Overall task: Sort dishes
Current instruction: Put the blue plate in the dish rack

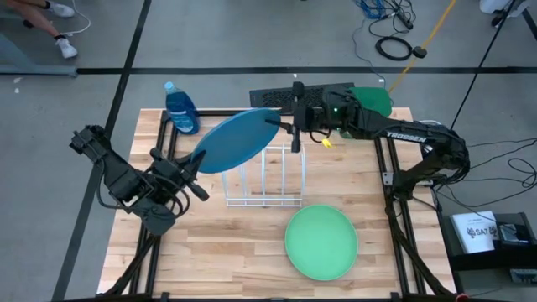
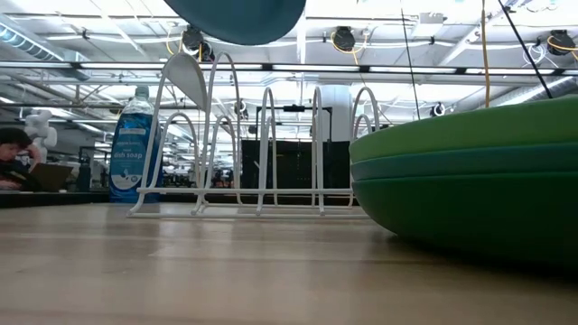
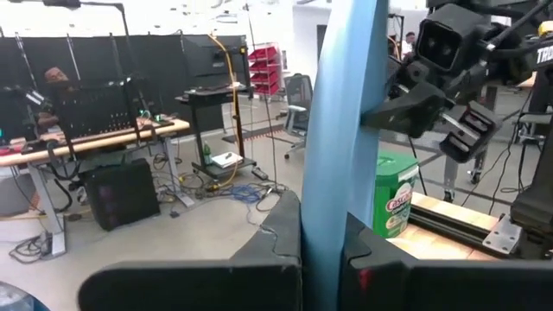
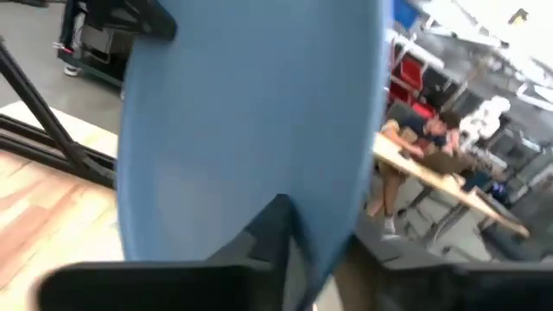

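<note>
The blue plate (image 1: 235, 141) hangs in the air above the white wire rack (image 1: 264, 180), held in my left gripper. My left gripper (image 1: 199, 159) is shut on its left rim and my right gripper (image 1: 281, 126) is closing on its far-right rim. In the low view only the plate's lower edge (image 2: 239, 18) shows, above the rack (image 2: 262, 153). The light green plate (image 1: 321, 242) lies on top of a stack near the table's near edge. The low view shows the teal plate (image 2: 470, 162) and dark green plate (image 2: 470, 212) beneath the light green plate (image 2: 470, 126). My left gripper (image 3: 324, 226) pinches the blue plate's rim (image 3: 327, 194) between its two fingers, one on each face, coming level from the table's left. The plate stands edge-on between the fingers, lifted clear and tilted. My right gripper (image 4: 315, 246) is closing on the opposite rim (image 4: 315, 216) between its two fingers, one finger (image 4: 276, 226) on the face, coming from the table's right and far side. The plate is clear of the rack.
A blue soap bottle (image 1: 180, 109) stands at the far left of the table, behind the rack. A green container (image 1: 371, 101) sits at the far right corner, and a dark keyboard-like object (image 1: 281, 96) lies at the far edge. Bare wood lies near left.
</note>
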Controlling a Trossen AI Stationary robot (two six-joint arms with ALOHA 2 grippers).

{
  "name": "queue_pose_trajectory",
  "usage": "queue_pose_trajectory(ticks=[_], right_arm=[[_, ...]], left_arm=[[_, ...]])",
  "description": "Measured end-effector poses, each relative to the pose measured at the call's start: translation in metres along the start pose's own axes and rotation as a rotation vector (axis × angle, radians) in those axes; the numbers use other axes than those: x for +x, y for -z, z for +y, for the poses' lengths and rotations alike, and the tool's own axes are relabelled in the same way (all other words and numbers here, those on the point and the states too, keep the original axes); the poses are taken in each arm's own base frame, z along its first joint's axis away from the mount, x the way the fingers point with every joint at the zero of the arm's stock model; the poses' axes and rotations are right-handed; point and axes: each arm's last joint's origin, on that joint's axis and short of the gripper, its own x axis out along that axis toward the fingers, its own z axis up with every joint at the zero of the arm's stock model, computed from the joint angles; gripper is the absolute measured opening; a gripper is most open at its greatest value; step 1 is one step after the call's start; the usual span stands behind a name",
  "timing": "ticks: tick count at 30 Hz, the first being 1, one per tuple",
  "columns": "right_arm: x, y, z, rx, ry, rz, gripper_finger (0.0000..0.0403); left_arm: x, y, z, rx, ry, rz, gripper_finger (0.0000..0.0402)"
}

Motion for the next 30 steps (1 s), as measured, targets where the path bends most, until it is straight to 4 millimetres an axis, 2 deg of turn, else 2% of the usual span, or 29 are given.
queue_pose_trajectory(ticks=[3,12,16,22,30], right_arm=[[0.000,-0.002,-0.001,-0.054,0.007,-0.019,0.0016],[-0.006,-0.010,-0.004,-0.339,0.040,-0.056,0.0008],[-0.006,-0.010,-0.005,-0.441,0.039,-0.058,0.0008],[-0.012,-0.015,-0.006,-0.547,0.051,-0.074,0.0008],[-0.015,-0.023,-0.012,-0.622,0.143,-0.126,0.0008]], left_arm=[[-0.001,0.002,0.001,0.046,0.005,-0.002,0.0025],[-0.003,-0.011,0.006,0.049,0.032,0.011,0.0086],[-0.011,-0.019,0.012,0.029,0.126,0.047,0.0107],[-0.022,-0.023,0.018,0.010,0.269,0.098,0.0114],[-0.024,-0.021,0.013,0.146,0.252,0.064,0.0114]])
